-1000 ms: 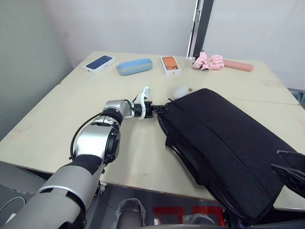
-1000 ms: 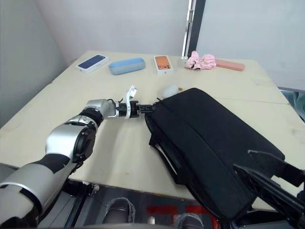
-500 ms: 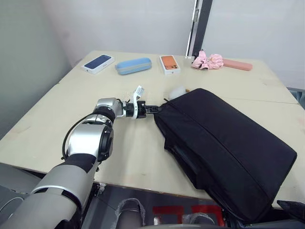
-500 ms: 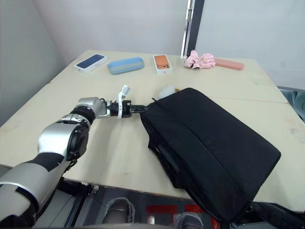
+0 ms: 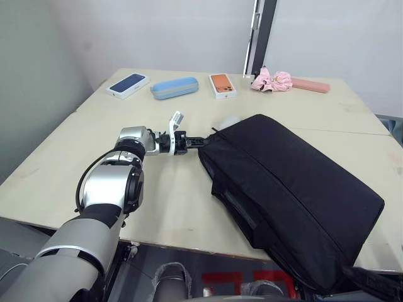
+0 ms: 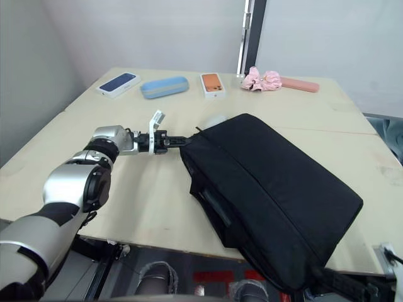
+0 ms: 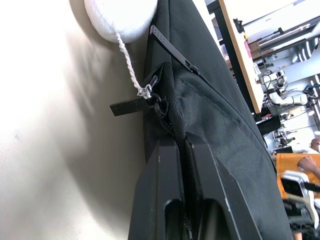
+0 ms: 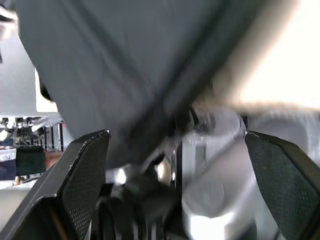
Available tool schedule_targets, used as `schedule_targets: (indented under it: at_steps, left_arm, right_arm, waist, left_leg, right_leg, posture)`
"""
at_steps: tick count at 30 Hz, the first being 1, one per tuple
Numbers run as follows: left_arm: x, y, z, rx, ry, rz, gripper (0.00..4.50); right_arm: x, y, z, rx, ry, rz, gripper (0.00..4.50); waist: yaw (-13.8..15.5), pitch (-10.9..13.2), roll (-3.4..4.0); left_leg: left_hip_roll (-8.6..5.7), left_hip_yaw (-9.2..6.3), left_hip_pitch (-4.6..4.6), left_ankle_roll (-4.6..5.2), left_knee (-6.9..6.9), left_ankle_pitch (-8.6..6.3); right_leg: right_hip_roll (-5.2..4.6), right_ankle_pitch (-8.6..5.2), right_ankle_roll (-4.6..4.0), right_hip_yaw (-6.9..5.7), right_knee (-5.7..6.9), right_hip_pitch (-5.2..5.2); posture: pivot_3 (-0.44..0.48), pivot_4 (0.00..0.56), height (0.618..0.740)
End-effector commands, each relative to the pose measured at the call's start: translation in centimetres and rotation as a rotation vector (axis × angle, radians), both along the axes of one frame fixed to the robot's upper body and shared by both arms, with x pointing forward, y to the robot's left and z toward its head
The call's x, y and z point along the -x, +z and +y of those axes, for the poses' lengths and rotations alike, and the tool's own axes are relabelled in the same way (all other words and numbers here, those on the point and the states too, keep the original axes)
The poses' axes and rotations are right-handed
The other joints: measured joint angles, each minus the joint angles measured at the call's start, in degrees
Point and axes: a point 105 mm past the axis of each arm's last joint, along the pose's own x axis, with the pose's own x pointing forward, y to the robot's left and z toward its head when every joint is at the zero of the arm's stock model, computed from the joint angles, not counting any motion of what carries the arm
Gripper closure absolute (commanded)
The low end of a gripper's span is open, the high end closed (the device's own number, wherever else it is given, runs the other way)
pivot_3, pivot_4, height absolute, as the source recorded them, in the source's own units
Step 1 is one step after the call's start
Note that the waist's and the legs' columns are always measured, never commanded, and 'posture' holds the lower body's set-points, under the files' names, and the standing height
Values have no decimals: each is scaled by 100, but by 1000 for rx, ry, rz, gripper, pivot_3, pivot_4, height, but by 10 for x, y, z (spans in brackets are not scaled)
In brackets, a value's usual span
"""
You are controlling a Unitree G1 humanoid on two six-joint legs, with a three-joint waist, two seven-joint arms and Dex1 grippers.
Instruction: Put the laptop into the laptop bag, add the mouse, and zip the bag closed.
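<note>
The black laptop bag [image 5: 296, 182] lies slanted across the near right part of the table. My left gripper [image 5: 200, 142] is stretched out flat over the table and is shut on the zipper edge at the bag's far left corner [image 7: 172, 120]. A white fluffy plush [image 7: 120, 15] hangs by a cord from the zipper ring there and lies just behind the bag [image 5: 228, 119]. My right gripper [image 8: 175, 175] is open at the table's front edge, with the bag's dark fabric above its fingers [image 8: 90, 165]. The laptop and the mouse are out of view.
Along the table's far edge lie a blue phone box [image 5: 131, 83], a light blue case [image 5: 174, 87], an orange phone box [image 5: 222, 85], a pink bundle [image 5: 272, 80] and a pink case [image 5: 310, 85]. The bag's near right corner overhangs the front edge.
My left gripper has drawn the bag's corner a little to the left. My right gripper, open by the bag's near right corner a second ago, has dropped to the table's front edge.
</note>
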Motion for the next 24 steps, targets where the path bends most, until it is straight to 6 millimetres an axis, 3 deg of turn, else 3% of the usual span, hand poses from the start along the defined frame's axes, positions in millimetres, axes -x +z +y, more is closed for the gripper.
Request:
schedule_targets:
  at_steps: [1,2,9,14,17,21,24]
  left_arm:
    - [-3,28,-4,87,-24,-83,4480]
    - [-3,28,-4,88,-25,-85,4500]
    - [-3,29,-4,91,-25,-89,4500]
    - [-3,29,-5,88,-25,-91,4500]
    - [-3,30,-5,91,-27,-96,4500]
    - [-2,38,-2,104,-44,-111,4500]
    - [1,48,7,114,-58,-132,4500]
  right_arm:
    - [-6,12,14,-29,63,-39,0]
    - [-8,13,15,-32,63,-47,539]
    - [-12,32,15,-54,72,-88,2971]
    - [-12,52,16,-46,132,-106,4431]
    - [-21,67,14,-6,157,-145,4471]
    - [-55,93,3,99,131,-264,4471]
    - [-73,110,10,131,182,-330,4471]
  waist:
    - [6,1,1]
    - [8,1,0]
    - [14,1,1]
    - [31,2,3]
    - [34,2,4]
    - [-13,9,13]
    - [-21,14,22]
  left_leg:
    - [-1,2,3,2,0,1]
    - [-1,2,3,3,2,2]
    - [-10,5,16,8,6,2]
    - [-17,6,15,13,6,2]
    - [-21,6,16,15,8,2]
    - [-23,9,21,17,11,3]
    - [-24,12,22,18,13,5]
  right_leg:
    - [0,0,0,2,1,1]
    - [-1,0,0,3,2,2]
    - [-10,1,-3,6,6,14]
    - [-17,1,-4,6,5,15]
    - [-22,1,-3,6,6,18]
    - [-24,1,-4,11,10,18]
    - [-25,2,-4,15,18,15]
  posture:
    - [0,150,740]
    - [0,150,740]
    - [0,150,740]
    - [0,150,740]
    - [0,150,740]
    - [0,150,740]
    - [0,150,740]
